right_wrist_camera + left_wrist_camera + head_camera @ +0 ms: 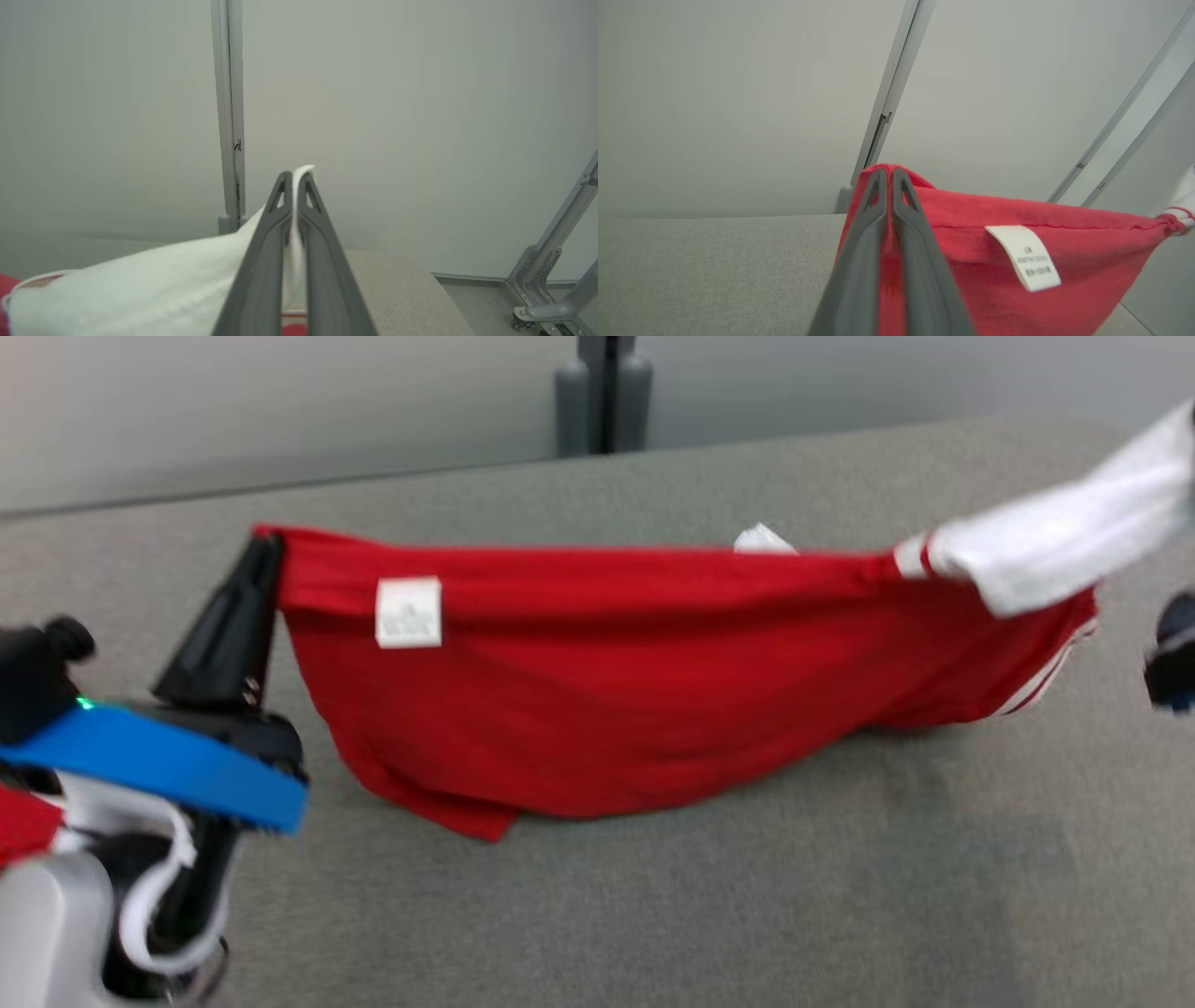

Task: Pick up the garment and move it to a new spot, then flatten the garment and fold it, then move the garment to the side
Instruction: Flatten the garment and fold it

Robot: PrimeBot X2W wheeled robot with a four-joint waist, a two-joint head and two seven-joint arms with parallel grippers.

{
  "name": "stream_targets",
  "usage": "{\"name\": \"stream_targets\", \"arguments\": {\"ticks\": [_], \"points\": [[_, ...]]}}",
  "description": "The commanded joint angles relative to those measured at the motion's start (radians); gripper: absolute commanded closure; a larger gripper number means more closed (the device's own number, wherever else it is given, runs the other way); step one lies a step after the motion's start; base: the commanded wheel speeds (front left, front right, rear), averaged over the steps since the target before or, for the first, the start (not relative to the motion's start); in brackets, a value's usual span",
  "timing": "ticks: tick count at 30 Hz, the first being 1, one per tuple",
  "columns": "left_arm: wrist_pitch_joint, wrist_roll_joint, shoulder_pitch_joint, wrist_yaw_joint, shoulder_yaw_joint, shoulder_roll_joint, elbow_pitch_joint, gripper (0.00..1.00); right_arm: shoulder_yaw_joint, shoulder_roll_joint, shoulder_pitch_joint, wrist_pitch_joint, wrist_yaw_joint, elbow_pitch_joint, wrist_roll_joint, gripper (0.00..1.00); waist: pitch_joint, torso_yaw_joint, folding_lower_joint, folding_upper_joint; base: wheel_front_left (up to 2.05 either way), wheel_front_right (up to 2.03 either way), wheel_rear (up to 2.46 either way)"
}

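Garment (597,700): a red shirt of soft, matte knit, held up over the table and stretched wide between the two grippers. Its top edge runs taut and almost straight, its body sags in a rounded belly, and its lowest folds rest on the table.
Sleeve (1055,546): white cloth at the garment's right end, with thin red and white stripes where it meets the red body; blurred in the head view.
Tag (408,611): a small white rectangle with fine print, hanging just under the top edge near the left end.
Left gripper (888,175): jaws closed, pinching the garment's red top corner; its fingers are long, dark and tapered.
Right gripper (293,179): jaws closed on the white sleeve's edge, a sliver of cloth showing between them.
Table (653,915): flat, with a grey felt-like cover of fine weave.
Wall (233,401): plain pale grey panels.
Post (604,392): grey, upright, behind the table.
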Motion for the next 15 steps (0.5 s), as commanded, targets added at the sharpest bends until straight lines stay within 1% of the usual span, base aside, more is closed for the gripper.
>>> {"name": "stream_targets", "arguments": {"ticks": [1,2,3,7,8,11,15], "points": [[0.001,0.010,-0.074,0.005,0.016,0.009,0.023,1.00,0.020,-0.017,-0.083,-0.026,0.000,0.064,0.016,1.00,0.089,0.025,0.0000,-0.0001,0.00,0.00,0.00],[0.000,0.020,-0.123,0.007,0.025,0.017,0.046,1.00,0.036,-0.019,-0.137,-0.042,0.000,0.118,0.024,1.00,0.129,0.023,0.0000,-0.0001,0.00,0.00,0.00],[0.000,0.020,-0.123,0.007,0.025,0.017,0.046,1.00,0.036,-0.019,-0.137,-0.042,0.000,0.118,0.024,1.00,0.129,0.023,0.0000,-0.0001,0.00,0.00,0.00],[-0.019,0.061,-0.334,0.005,0.048,0.043,0.153,1.00,0.104,-0.042,-0.372,-0.133,0.000,0.330,0.034,1.00,0.257,0.013,0.0000,-0.0001,0.00,0.00,0.00],[-0.026,0.069,-0.395,0.004,0.051,0.045,0.181,1.00,0.112,-0.057,-0.438,-0.164,0.000,0.377,0.026,1.00,0.281,0.013,0.0000,-0.0001,0.00,0.00,0.00],[-0.063,0.107,-0.576,-0.008,0.052,0.062,0.258,1.00,0.116,-0.076,-0.624,-0.270,0.000,0.494,0.017,1.00,0.338,0.018,0.0000,-0.0001,0.00,0.00,0.00],[-0.159,0.168,-0.783,-0.013,0.052,0.056,0.353,1.00,0.132,-0.099,-0.830,-0.427,0.000,0.580,-0.002,1.00,0.363,0.029,0.0000,-0.0001,0.00,0.00,0.00]]}}
